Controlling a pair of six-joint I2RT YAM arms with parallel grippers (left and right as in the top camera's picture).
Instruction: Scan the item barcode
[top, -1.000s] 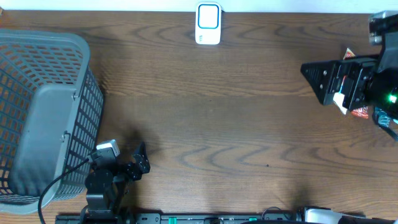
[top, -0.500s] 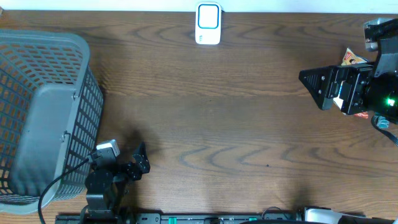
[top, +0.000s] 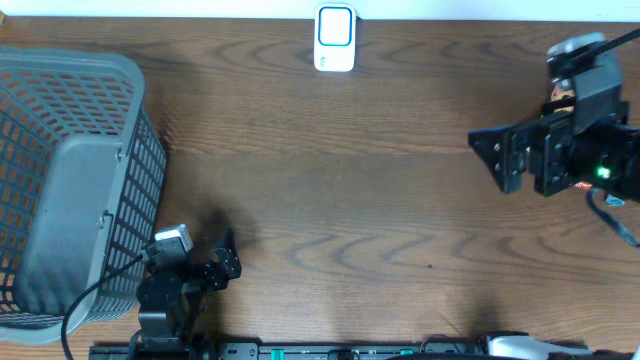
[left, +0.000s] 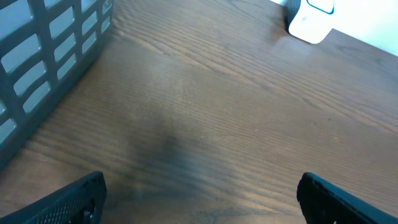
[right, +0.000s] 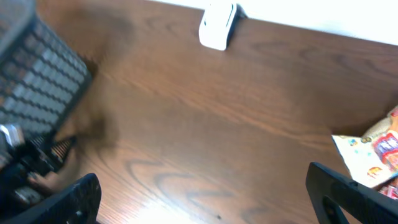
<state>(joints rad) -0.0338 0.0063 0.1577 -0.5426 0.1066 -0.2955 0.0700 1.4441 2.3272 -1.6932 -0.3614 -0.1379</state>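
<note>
Far left of the scanner, the grey mesh basket (top: 70, 180) stands on the wooden table (top: 350, 180), and inside it only its own grey floor shows. Between basket and scanner, but at the near edge of the table, the left gripper (top: 224, 258) hangs over bare wood with its jaws released and spread wide, holding nothing. The white scanner (top: 335, 38) sits upright at the far edge, its blue-rimmed face turned toward the arms. Well right of the scanner, the right gripper (top: 492, 156) points back toward the left, its jaws likewise parted and free. Far right of the scanner, toward the table's right edge, the snack packet (right: 368, 151) lies flat with its printed face up: pale wrapper with orange and red pictures, one corner aimed toward the scanner's side. The frame edge cuts it off and the right arm covers it from overhead, so I cannot tell its long axis.
</note>
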